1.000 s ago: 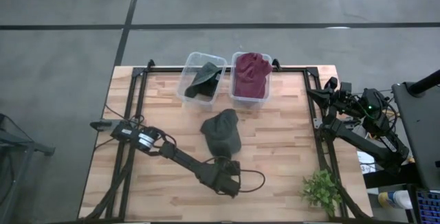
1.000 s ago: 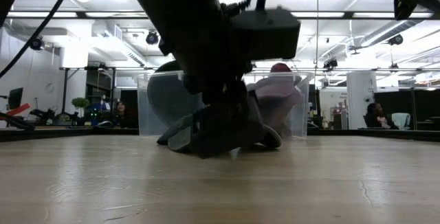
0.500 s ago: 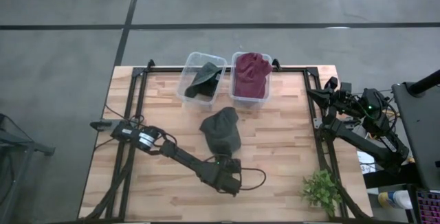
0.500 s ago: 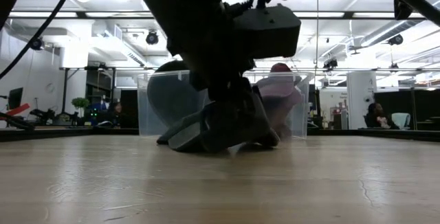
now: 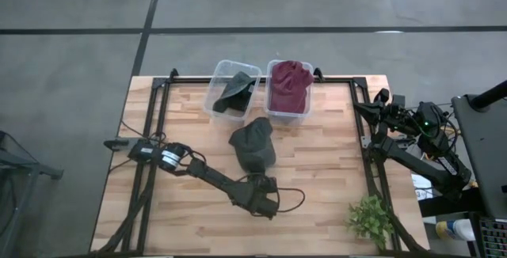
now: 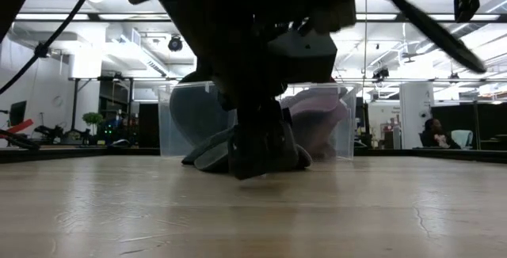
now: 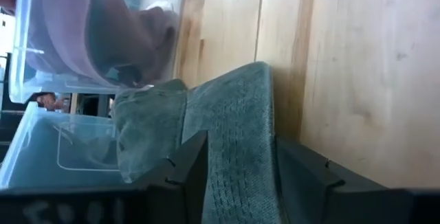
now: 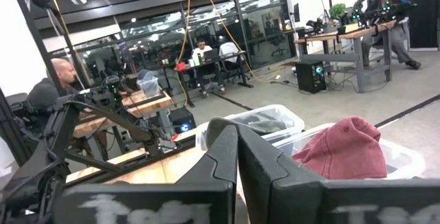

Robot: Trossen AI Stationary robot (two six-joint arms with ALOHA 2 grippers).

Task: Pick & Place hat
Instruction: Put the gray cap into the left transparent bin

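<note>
Front-centre of bench: left tool (image 5: 265, 185) low over the wood, at near edge of the grey hat (image 5: 254, 146).
Left tool state: fingers (image 7: 184, 172) apart, one each side of the hat's edge; wrist view shows fabric running between them; can't tell if they pinch it yet.
Grey hat: lies on bench (image 5: 333, 171) mid-way, just in front of the two clear bins, not in either.
Low view: hat (image 6: 207, 153) flat on the wood, left arm dark above and in front of it.
Left bin (image 5: 232, 92): clear plastic, back of bench, holds a dark green hat.
Right bin (image 5: 288, 92): clear plastic, just beside left bin, holds a maroon hat (image 5: 288, 84).
Right tool (image 8: 237, 157): parked at bench's right edge, well apart from hat; fingers together, nothing btwn them.
Plant (image 5: 370, 220): small green, front right corner.
Room beyond: people seated at desks, seen from right wrist view.
</note>
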